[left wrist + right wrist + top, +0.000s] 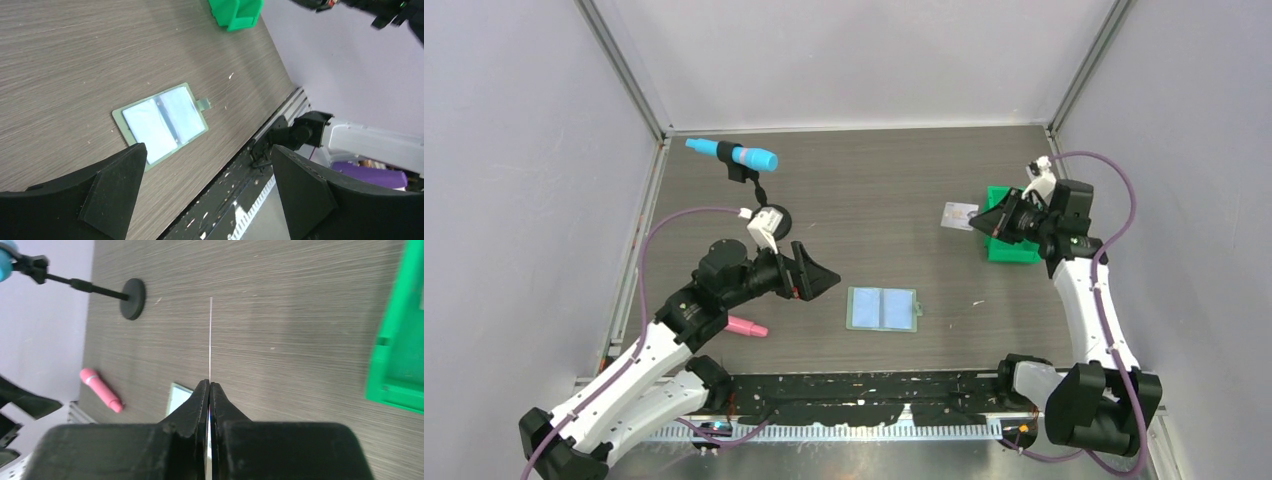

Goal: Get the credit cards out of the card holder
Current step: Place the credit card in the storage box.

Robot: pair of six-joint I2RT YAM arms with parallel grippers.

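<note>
The card holder lies open and flat on the table near the front middle; it also shows in the left wrist view, with both bluish panels up. My right gripper is shut on a credit card and holds it above the table just left of the green bin. In the right wrist view the credit card shows edge-on as a thin white line between the pinched fingertips. My left gripper is open and empty, left of the card holder, and the left gripper shows wide apart in its wrist view.
A bright green bin stands at the right. A pink toy microphone lies by the left arm. A blue-and-pink tool on a black stand is at the back left. The table's front rail runs along the near edge.
</note>
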